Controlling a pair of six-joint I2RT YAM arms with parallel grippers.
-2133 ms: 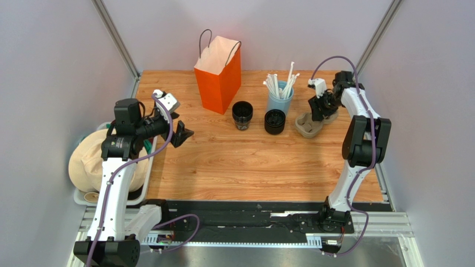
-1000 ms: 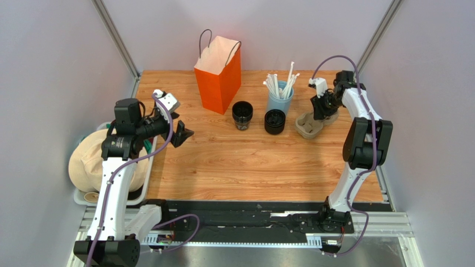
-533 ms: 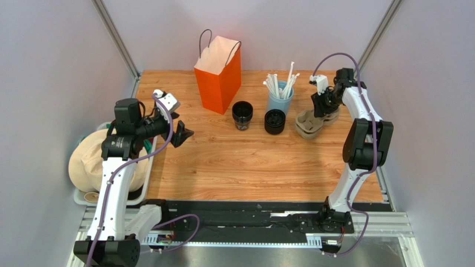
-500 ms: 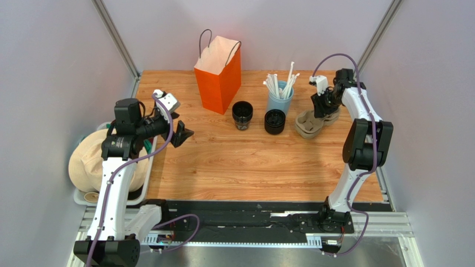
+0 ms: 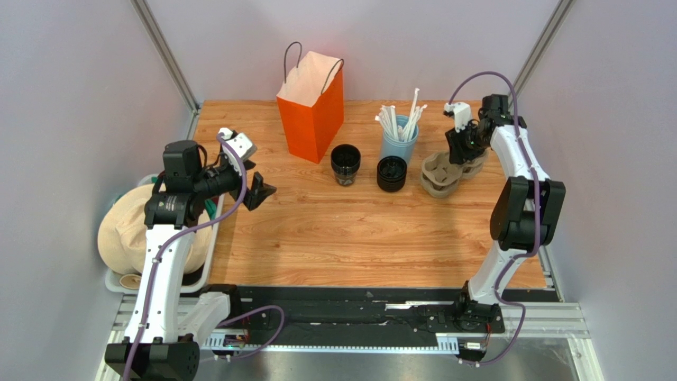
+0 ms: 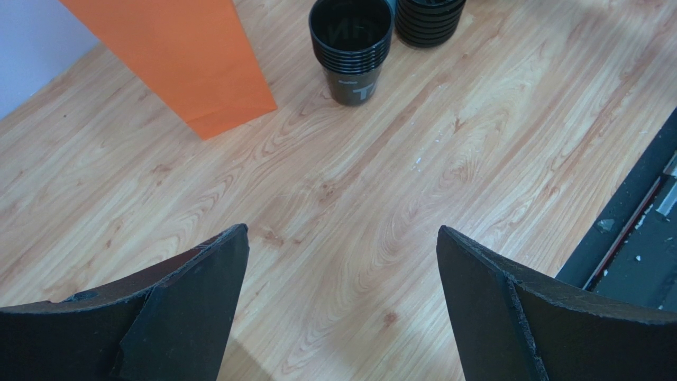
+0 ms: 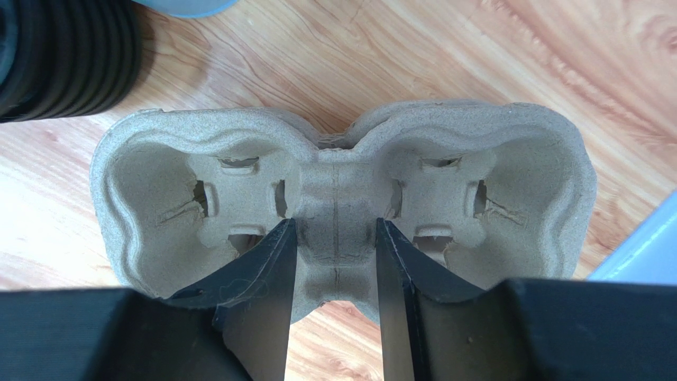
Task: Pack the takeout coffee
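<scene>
The takeout coffee shows as a black open-topped cup [image 5: 346, 164] [image 6: 351, 48] standing mid-table, with a ribbed black stack of lids [image 5: 391, 173] [image 6: 429, 16] [image 7: 63, 55] just right of it. Further right lies the grey-brown cardboard cup tray [image 5: 439, 176] [image 7: 159, 182]. My right gripper [image 5: 461, 155] [image 7: 334, 226] is shut on the tray's middle ridge, one finger in each cup well. Far from the cups, my left gripper [image 5: 261, 190] [image 6: 342, 234] hovers over bare wood at the table's left side, open and holding nothing.
An orange paper bag [image 5: 311, 107] [image 6: 183, 55] stands upright at the back, left of the cup. A pale blue cup of white straws [image 5: 399, 139] stands behind the lids. A bin with a tan bundle [image 5: 127, 230] sits off the table's left edge.
My right gripper has drawn back and up a little, having closed on the cup tray, which shifted slightly with it. The left arm has not moved.
</scene>
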